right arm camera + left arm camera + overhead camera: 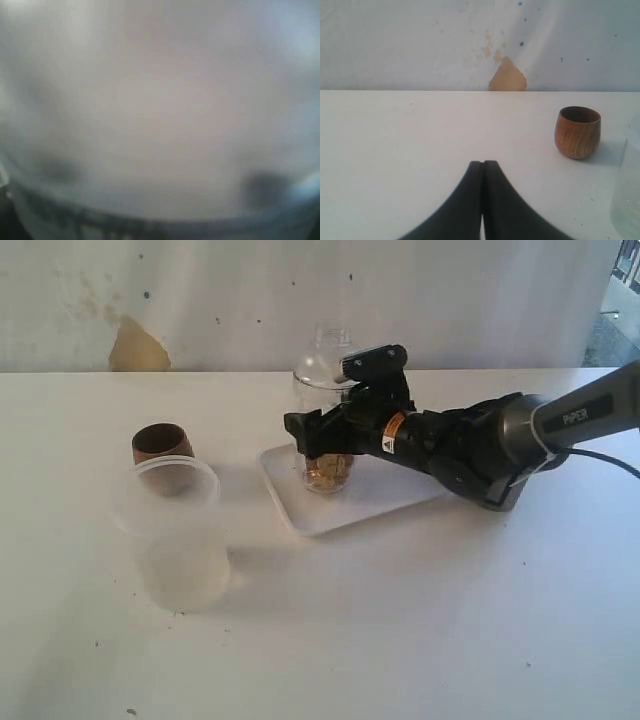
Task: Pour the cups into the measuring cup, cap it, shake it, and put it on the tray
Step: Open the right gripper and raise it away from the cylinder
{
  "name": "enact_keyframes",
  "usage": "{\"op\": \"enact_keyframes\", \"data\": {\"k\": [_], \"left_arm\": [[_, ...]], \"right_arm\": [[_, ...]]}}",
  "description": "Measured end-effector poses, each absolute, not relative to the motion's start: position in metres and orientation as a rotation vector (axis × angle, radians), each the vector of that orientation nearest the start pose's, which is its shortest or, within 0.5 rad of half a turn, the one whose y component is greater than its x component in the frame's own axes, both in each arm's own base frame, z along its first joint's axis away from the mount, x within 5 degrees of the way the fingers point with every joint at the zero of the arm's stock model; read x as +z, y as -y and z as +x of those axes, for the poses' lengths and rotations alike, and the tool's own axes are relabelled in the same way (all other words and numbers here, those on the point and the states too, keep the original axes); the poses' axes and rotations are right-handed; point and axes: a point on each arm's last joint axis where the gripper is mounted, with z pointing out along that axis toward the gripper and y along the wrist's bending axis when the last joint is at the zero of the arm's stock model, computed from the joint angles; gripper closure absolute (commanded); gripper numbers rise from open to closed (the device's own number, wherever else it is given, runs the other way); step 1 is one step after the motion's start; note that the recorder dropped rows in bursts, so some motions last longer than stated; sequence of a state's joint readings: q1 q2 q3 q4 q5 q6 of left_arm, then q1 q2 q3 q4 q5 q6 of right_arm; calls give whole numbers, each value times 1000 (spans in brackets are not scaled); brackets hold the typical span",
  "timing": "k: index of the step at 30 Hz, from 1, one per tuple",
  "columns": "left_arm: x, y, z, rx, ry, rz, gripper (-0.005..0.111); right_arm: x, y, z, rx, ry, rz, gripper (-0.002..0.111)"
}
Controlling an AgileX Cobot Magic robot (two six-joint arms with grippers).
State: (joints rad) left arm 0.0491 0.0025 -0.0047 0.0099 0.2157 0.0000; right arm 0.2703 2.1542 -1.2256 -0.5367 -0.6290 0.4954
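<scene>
The clear measuring cup (326, 476) stands upright on the white tray (385, 502), with brown bits in its bottom and a clear domed cap (328, 348) on top. My right gripper (318, 436) reaches in from the right and is closed round the cup's middle. The right wrist view is only a pale blur very close to the lens, and dark fingertips show at its bottom corners. The small brown wooden cup (161, 442) (577, 132) stands upright at the left. My left gripper (483, 164) is shut and empty, well above bare table short of the wooden cup.
A frosted translucent plastic cup (181, 540) (627, 195) stands just in front of the wooden cup. A white wall with a tan patch (138, 348) closes the far side of the table.
</scene>
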Motion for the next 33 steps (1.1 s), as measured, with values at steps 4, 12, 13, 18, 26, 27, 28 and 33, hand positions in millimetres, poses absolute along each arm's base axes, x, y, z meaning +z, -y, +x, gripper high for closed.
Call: {"op": "enact_keyframes", "data": {"k": [4, 12, 13, 18, 26, 27, 28, 33], "left_arm": [[195, -3, 56, 46, -1697, -35, 107], [195, -3, 56, 46, -1697, -35, 107], [195, -3, 56, 46, -1697, -35, 107], [195, -3, 56, 46, -1697, -35, 107], [195, -3, 56, 46, -1697, -35, 107], [195, -3, 56, 46, -1697, -35, 107], [195, -3, 56, 46, -1697, -35, 107], [195, -3, 56, 46, -1697, -35, 107]], "right_arm": [[139, -146, 431, 500, -1860, -394, 3], [167, -145, 429, 490, -1808, -393, 3], [173, -145, 428, 489, -1797, -393, 3], [192, -144, 426, 488, -1752, -392, 3], [246, -137, 413, 422, -1700, -387, 4], [256, -135, 410, 404, -1698, -384, 5], [267, -132, 406, 389, -1693, -378, 6], [319, -124, 380, 282, -1653, -436, 16]]}}
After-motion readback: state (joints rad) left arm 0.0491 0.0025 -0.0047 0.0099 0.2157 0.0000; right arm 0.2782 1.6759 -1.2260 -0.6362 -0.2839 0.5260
